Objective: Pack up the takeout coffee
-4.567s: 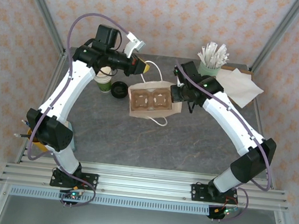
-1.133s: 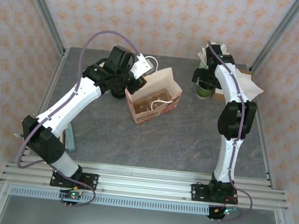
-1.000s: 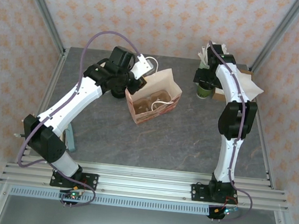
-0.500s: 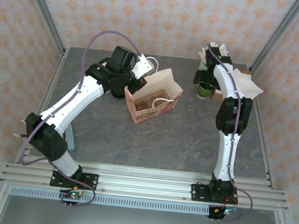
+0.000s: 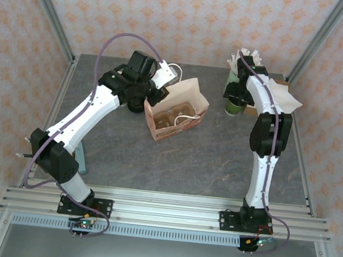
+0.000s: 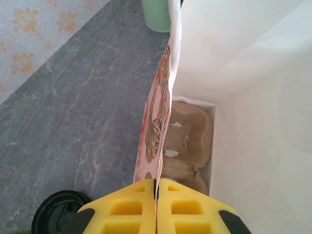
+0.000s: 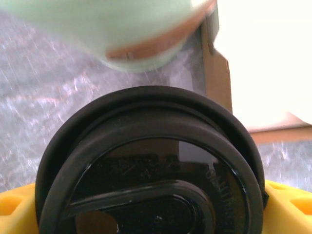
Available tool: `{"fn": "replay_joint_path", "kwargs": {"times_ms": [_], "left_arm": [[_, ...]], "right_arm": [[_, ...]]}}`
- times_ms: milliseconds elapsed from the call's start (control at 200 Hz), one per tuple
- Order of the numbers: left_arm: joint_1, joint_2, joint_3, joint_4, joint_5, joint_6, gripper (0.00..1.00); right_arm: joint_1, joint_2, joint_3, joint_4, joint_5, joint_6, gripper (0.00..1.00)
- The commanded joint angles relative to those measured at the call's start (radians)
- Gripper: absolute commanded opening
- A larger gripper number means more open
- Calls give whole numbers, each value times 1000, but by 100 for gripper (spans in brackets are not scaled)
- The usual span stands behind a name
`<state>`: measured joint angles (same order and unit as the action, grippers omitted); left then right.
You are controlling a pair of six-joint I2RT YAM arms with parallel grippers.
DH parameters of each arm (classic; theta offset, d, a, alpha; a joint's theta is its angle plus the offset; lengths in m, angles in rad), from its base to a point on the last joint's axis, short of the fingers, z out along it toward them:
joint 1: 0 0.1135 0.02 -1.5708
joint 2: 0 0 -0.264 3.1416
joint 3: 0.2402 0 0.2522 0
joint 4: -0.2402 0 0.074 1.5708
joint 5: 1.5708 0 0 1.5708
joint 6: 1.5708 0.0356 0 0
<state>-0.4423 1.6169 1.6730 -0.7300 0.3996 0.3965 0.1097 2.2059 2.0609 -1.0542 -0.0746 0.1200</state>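
The right gripper [image 7: 151, 209] straddles the takeout coffee [image 7: 151, 161]. Its yellow pads [image 7: 17, 214] sit on either side of the black lid, and whether they are pressing yet I cannot tell. The cup stands on the table at the far right, just in front of the mint-green holder [image 7: 112, 29] of wrapped straws [image 5: 248, 54], with cream napkins [image 5: 285, 99] beside it.

The left gripper [image 6: 157, 195] is closed on the top edge of the paper bag [image 5: 180, 108], pinching one wall so that the mouth stands open. A moulded pulp cup carrier [image 6: 187, 141] lies at the bottom of the bag, with nothing seated in it. A loose black lid [image 6: 56, 217] lies on the table just outside the bag.

By my reading the task is at its early middle. The bag is open and ready and the cup is bracketed, but it has not been lifted. The carry across to the bag and the lowering into a carrier well are left to do, and the two are well apart.

The table [image 5: 186, 161] is a grey, stone-patterned surface. Peach patterned wallpaper [image 5: 189, 20] lines the booth, aluminium posts [image 5: 319, 36] frame it, and both arms are bolted to a rail [image 5: 163, 210] at the near edge.
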Motion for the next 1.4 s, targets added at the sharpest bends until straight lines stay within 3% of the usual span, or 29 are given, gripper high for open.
{"fn": "replay_joint_path", "kwargs": {"times_ms": [0, 350, 666, 861, 956, 1076, 1396], "left_arm": [[12, 17, 47, -31, 12, -22, 1], [18, 57, 84, -49, 6, -159, 0], [19, 68, 101, -74, -28, -168, 0], [22, 52, 82, -77, -29, -163, 0], [24, 39, 70, -75, -28, -163, 0], [24, 33, 65, -75, -26, -165, 0], [30, 0, 31, -57, -16, -182, 0]], "right_arm": [[31, -141, -108, -27, 32, 22, 86], [210, -516, -591, 64, 114, 191, 88], [331, -635, -799, 134, 162, 251, 89], [352, -658, -874, 149, 136, 300, 91], [352, -691, -889, 147, 121, 313, 100], [350, -721, -862, 108, 107, 328, 100], [316, -596, -728, -105, -27, 397, 100]]}}
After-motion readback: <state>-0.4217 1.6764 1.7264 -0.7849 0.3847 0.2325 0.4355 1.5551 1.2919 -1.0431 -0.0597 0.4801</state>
